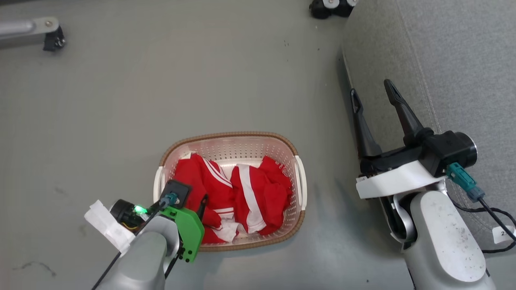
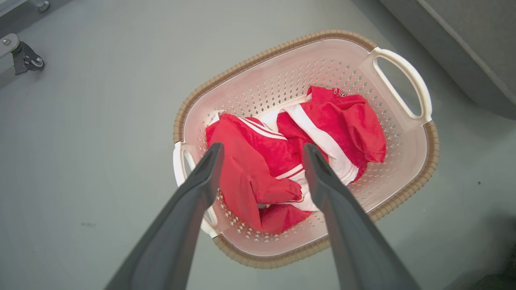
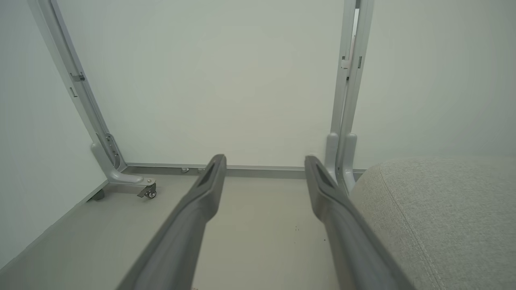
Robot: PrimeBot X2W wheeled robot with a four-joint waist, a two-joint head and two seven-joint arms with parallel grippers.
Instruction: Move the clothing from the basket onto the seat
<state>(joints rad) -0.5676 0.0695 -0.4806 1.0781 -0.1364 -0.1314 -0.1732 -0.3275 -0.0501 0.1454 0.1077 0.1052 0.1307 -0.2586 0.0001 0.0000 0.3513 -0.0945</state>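
The basket (image 1: 242,134) sat on the grey floor (image 1: 161,80), with bare floor on every side of it. On one side of the basket, past a strip of floor, was the big grey seat (image 1: 443,60) with its round edge.

The clothing (image 1: 262,189) lay inside the basket in a messy heap. The left gripper (image 2: 263,149) hung over one end of the basket, above the clothing. Its fingers were spread apart and held nothing. The right gripper (image 1: 371,87) was away from the basket, over the edge of the seat. Its fingers were spread apart too, and held nothing.

Far from the basket stood a metal leg with a black wheel (image 1: 52,40), and more dark wheels (image 1: 328,8) by the seat.

I counted one basket with two white handles (image 1: 300,177), two red clothes, one seat and two grippers.
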